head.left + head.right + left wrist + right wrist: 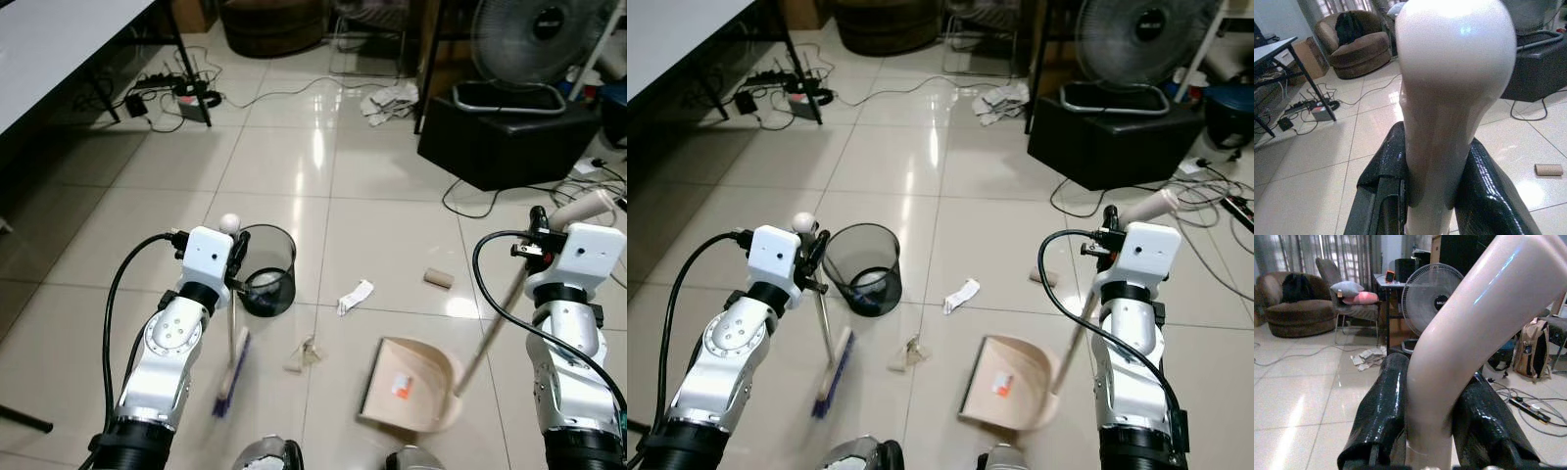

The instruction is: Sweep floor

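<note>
Two tools, both loaded. Left tool (235, 257) is clamped on the broom (233, 345) near the rounded top of its handle; the left wrist view has both black fingers (1385, 181) pressed against the pale shaft, no gap. Broom stands close to upright, blue bristles down on the tiled floor (392, 206) just in front of the robot's left side. Right tool (1105, 233) is closed the same way on the dustpan handle (1469, 328), fingers (1382, 411) tight on either side of it. Handle slants down and inward to the beige dustpan (411, 384), which lies flat on the floor, near centre-right.

Debris between broom and pan: small tan scrap (306, 354) just left of the pan, crumpled white paper (355, 296) a bit further out, cardboard tube (438, 279) beyond the pan to the right. Dark see-through bin (265, 267) stands right behind the left tool.

Further back: black box (505, 137) with a fan (542, 39) on it, white rags (390, 101), power strip and cables (181, 90) under the white surface (49, 44) at far left.
</note>
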